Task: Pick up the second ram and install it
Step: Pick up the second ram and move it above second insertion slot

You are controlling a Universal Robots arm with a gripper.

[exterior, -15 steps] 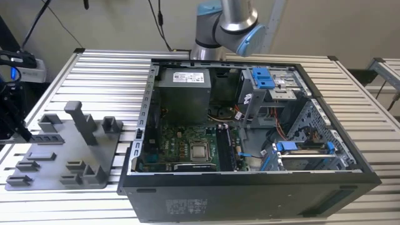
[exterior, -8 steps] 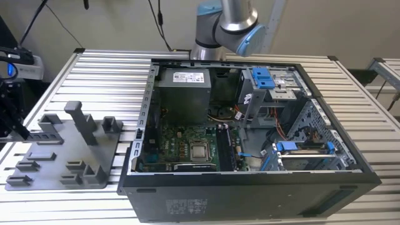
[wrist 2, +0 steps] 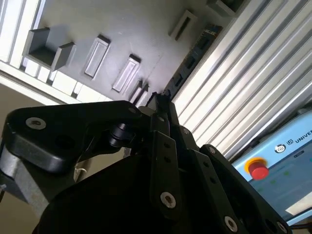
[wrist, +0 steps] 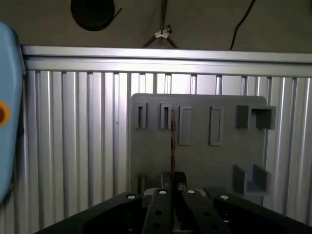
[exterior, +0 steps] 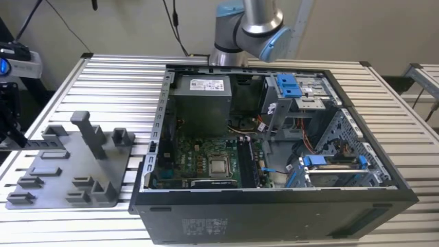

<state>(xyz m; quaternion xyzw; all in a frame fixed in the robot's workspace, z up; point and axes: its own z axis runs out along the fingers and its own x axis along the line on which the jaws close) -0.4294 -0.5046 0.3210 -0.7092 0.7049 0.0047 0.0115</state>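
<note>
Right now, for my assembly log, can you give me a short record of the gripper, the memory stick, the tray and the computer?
gripper: shut on the memory stick
memory stick: thin, seen edge-on, pinched at the fingertips, with the tray behind it in the first wrist view
tray: grey, with upright posts, lying on the slatted table at the exterior view's left of the computer case
computer case: side open, circuit board showing
install: not yet done, the stick is outside the case

second ram (wrist: 172, 139), thin dark stick, edge-on, one end pinched between fingers (wrist: 180, 181), stretched over grey tray (wrist: 204, 161)
</note>
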